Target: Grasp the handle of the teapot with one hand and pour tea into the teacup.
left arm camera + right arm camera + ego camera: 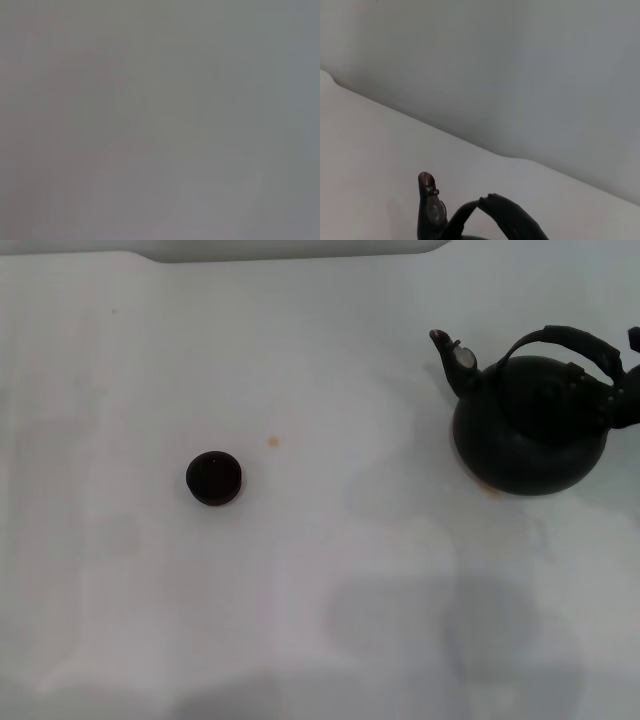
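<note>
Currently the teapot (530, 425) is seen standing upright at the table's (320, 620) right side, spout toward the teacup (214, 478), which sits well apart to its left. Dark parts of the right gripper (628, 380) are seen at the handle (565, 340) by the frame edge; jaw state cannot be told. Nothing of the left gripper is shown.

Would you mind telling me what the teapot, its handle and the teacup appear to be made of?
The teapot looks like metal with a matte black coating: smooth, round and dull, with a small silvery cap on its spout. The handle seems wrapped or ribbed, possibly plastic or cord. The teacup looks like dark glazed ceramic, brown-black with a reddish inside, though this is uncertain.
</note>
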